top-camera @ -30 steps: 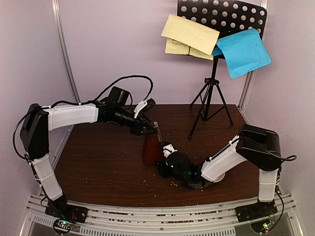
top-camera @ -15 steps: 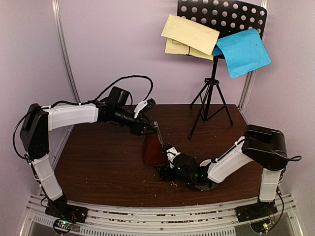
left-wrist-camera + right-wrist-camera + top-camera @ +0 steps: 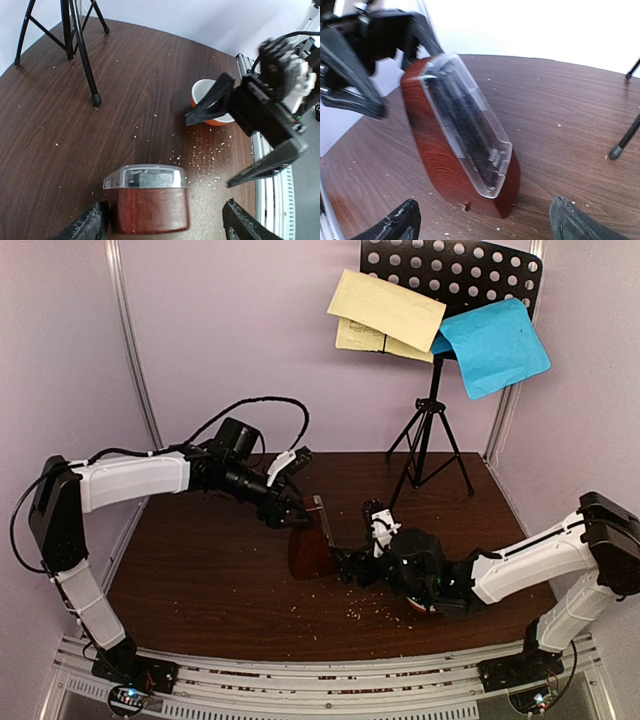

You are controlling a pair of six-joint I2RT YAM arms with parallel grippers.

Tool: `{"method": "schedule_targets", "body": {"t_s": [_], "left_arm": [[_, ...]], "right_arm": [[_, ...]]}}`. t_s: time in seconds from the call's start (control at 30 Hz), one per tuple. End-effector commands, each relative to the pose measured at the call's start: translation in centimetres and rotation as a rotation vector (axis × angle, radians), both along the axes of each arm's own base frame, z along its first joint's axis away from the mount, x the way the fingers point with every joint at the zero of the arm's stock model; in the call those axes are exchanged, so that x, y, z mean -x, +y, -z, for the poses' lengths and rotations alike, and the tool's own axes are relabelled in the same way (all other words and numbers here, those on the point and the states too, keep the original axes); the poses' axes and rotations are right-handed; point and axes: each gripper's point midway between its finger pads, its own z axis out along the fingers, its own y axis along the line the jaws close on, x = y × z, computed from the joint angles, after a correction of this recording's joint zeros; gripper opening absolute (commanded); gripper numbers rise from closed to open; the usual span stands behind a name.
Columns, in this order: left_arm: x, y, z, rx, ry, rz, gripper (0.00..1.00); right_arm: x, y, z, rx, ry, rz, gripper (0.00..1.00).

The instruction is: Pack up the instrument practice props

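The brown pyramid metronome with its clear cover stands upright mid-table. My left gripper hovers at its top, open; in the left wrist view the metronome sits between the fingers, close to the left finger and well apart from the right one. My right gripper is open just to the right of the metronome, which stands ahead of its spread fingers without touching them. The black music stand stands at the back right, its desk holding pale yellow sheets and a blue sheet.
A small round bowl, white inside and orange outside, sits behind the right gripper near the table's front rail. Crumbs are scattered over the dark wooden table. The stand's tripod feet rest on the table at the back right.
Both grippers have opened wider. The left let go of the metronome's top, and the right arm pulled back to the right, away from the metronome, which still stands upright.
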Motion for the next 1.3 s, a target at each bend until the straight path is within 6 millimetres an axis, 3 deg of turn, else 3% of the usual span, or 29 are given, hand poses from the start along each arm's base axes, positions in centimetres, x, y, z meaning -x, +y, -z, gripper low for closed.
{"method": "schedule_targets", "body": {"t_s": [0.0,0.1,0.27,0.4,0.5,0.77,0.93,1.07,1.27], "left_arm": [[2.0,0.1,-4.0,0.08,-0.075,0.063,0.82],[1.4,1.2,-6.4,0.1,-0.165,-0.008,0.82],[-4.2,6.5,-10.0,0.112,-0.336,-0.376,0.84],[-7.7,11.0,-10.3,0.024,-0.407,-0.686,0.85],[-8.2,12.2,-10.7,0.02,-0.424,-0.762,0.85],[-7.9,12.8,-11.7,0.049,-0.444,-0.794,0.85],[-7.9,13.4,-12.1,0.051,-0.458,-0.819,0.85],[-7.9,14.1,-12.6,0.054,-0.484,-0.851,0.85],[-7.8,14.4,-13.0,0.064,-0.494,-0.864,0.86]], "right_arm": [[-1.6,-2.1,0.8,0.061,0.069,0.157,0.91],[-3.4,-3.2,1.6,0.063,0.148,0.233,0.87],[-6.0,-3.1,3.2,0.088,0.234,0.256,0.84],[-7.4,-1.8,5.6,0.173,0.273,0.257,0.82],[-7.7,-0.2,6.8,0.207,0.282,0.217,0.8],[-3.6,8.8,7.4,0.258,0.22,-0.057,0.81],[-2.4,14.5,8.3,0.21,0.235,-0.166,0.73],[-0.2,19.5,8.1,0.11,0.266,-0.289,0.7],[1.4,25.1,8.0,0.044,0.275,-0.376,0.69]]}}
